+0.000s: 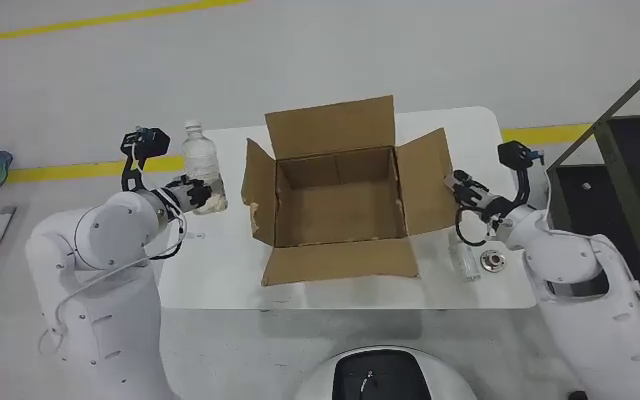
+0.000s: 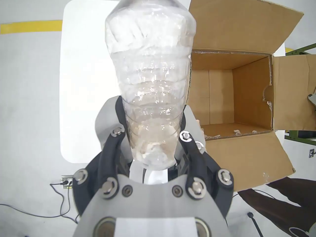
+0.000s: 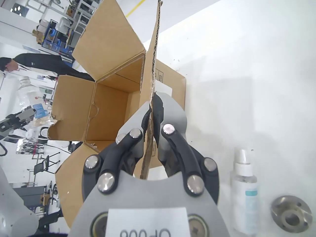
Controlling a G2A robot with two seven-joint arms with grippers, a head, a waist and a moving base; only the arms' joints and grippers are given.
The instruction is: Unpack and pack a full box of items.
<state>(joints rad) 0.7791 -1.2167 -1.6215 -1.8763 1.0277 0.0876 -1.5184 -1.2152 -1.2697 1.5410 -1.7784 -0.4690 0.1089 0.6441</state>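
Bottle (image 2: 150,75) (label perhaps blue) clamped in left pincer (image 2: 151,134); right pincer (image 3: 153,114) pinches box flap (image 1: 425,180).

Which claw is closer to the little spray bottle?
Right. The right claw pinches the box flap beside the spray bottle; the left claw holds a water bottle across the box.

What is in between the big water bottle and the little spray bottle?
The open cardboard box stands between them: water bottle on one side, spray bottle on the other. The top view shows it.
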